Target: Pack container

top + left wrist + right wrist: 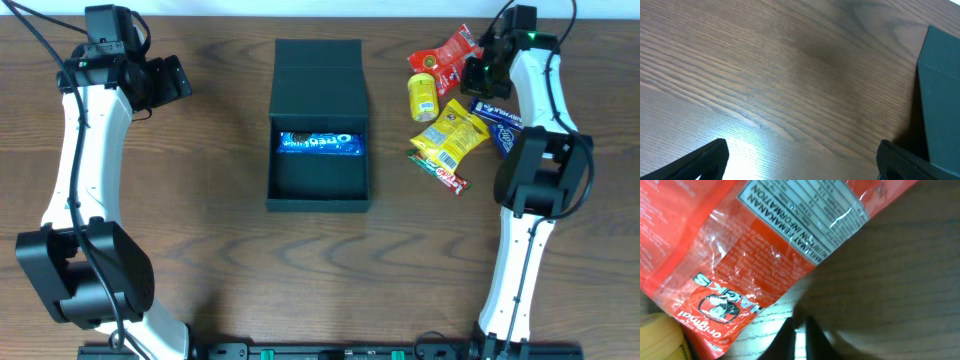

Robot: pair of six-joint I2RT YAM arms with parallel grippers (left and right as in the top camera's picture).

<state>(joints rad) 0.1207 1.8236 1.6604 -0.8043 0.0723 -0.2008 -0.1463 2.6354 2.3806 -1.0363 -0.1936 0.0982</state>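
Container (318, 184) sits mid-table, lid back, Oreo pack (320, 144) inside. Right gripper (799, 336) is clenched beside the red packet (740, 255) — grip unconfirmed, so we'd recheck before lifting. Left gripper (802, 156) gapes, idle.

This looks like a robot lab. A white and black robot arm (85, 130) stands at the left of a brown wooden table (230, 260), and a second arm (530, 90) stands at the right. Black cables (35, 35) run to them. A dark rail (330, 351) runs along the table's edge. A dark box (318, 205) and snack packets (452, 130) lie set out between the arms.
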